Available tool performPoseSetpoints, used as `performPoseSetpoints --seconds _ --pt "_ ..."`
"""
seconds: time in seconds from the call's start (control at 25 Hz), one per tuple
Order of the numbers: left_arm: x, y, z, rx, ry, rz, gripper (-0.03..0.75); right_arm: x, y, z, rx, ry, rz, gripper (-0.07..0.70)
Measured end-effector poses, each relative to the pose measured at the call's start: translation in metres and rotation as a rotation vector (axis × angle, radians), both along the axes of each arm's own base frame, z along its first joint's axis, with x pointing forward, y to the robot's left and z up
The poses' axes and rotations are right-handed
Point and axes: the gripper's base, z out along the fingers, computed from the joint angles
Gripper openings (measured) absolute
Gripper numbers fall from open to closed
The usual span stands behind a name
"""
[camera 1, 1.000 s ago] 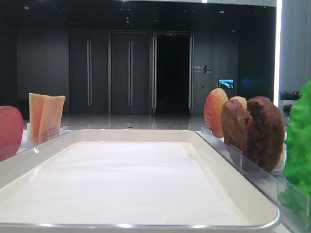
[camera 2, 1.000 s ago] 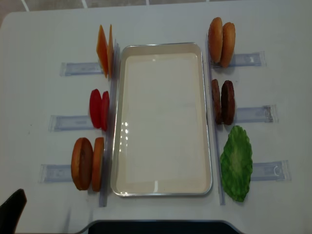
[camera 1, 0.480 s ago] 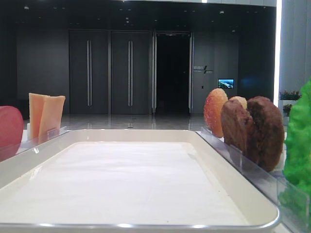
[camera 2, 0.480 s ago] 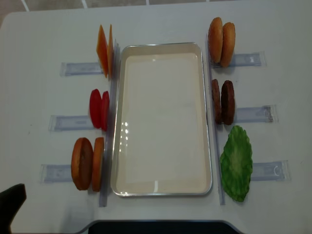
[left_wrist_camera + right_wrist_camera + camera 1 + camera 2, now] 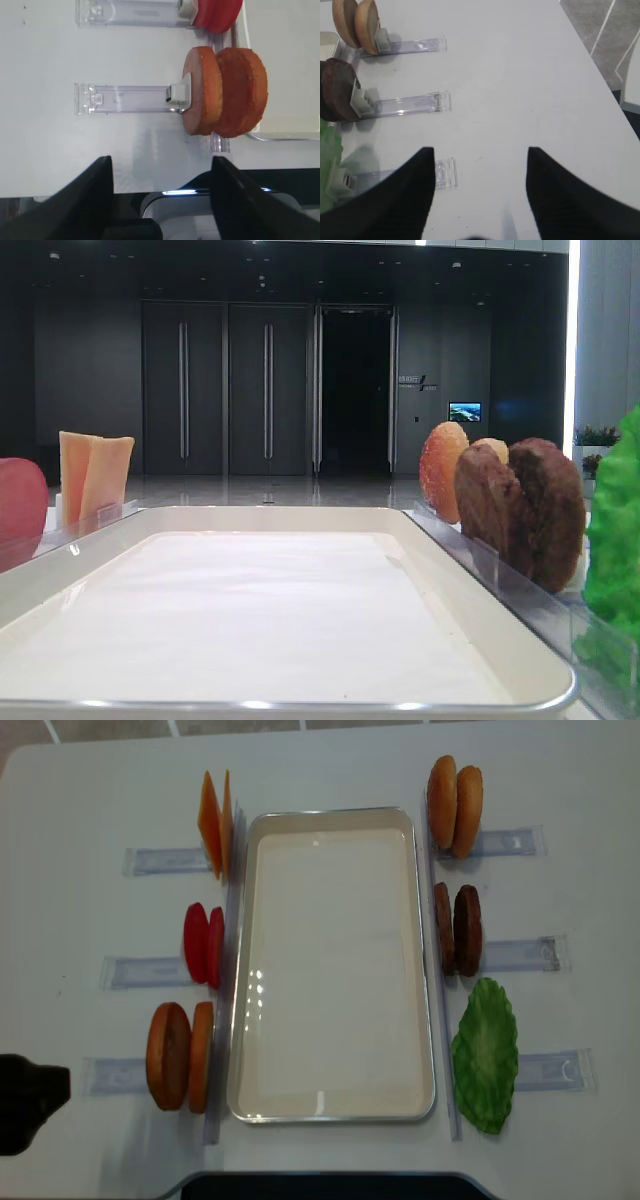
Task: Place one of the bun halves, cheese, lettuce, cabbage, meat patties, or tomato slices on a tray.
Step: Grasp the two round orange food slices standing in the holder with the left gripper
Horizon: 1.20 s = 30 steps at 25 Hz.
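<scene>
The big white tray (image 5: 331,965) sits in the middle of the white table (image 5: 90,800) w/ nothing in it. On its left side, from far to near, stand the cheese (image 5: 214,824) slices, the tomato slices (image 5: 203,944) and 2 bun halves (image 5: 180,1056), all up on edge in clear plastic holders (image 5: 150,970). On the right side stand 2 more buns (image 5: 454,805), then the meat patties (image 5: 457,929), then the green lettuce (image 5: 486,1056) leaf. Every food piece is just beside the tray rim, not on it. The left gripper (image 5: 159,197) hangs over the table near the close left buns; in the left wrist view its 2 dark fingers (image 5: 85,200) stand apart w/ only table between them, so it is open & holds nothing. In the top view just a dark bit of that arm (image 5: 28,1100) shows at the left edge, next to the bun holder. The right gripper (image 5: 479,192) is over bare table, right of the lettuce & patties; its fingers (image 5: 395,200) are spread wide too, w/ nothing in them. In the low view the tray bottom looks flat & plain, w/ patties on the right and cheese on the left.
</scene>
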Motion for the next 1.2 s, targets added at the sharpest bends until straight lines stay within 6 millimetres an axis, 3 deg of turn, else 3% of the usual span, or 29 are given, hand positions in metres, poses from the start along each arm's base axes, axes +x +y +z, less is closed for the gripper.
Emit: performPoseSetpoints --seconds 0.24,0.76,1.2 --pt "0.03 0.001 -0.006 0.007 0.117 -0.002 0.465 0.0 0.0 0.0 0.0 0.0 0.0 0.415" --pt "0.1 0.005 0.023 0.044 0.212 0.001 0.465 0.0 0.0 0.0 0.0 0.0 0.0 0.415" --pt "0.126 0.008 0.012 0.075 0.292 0.006 0.465 0.0 0.0 0.0 0.0 0.0 0.0 0.415"
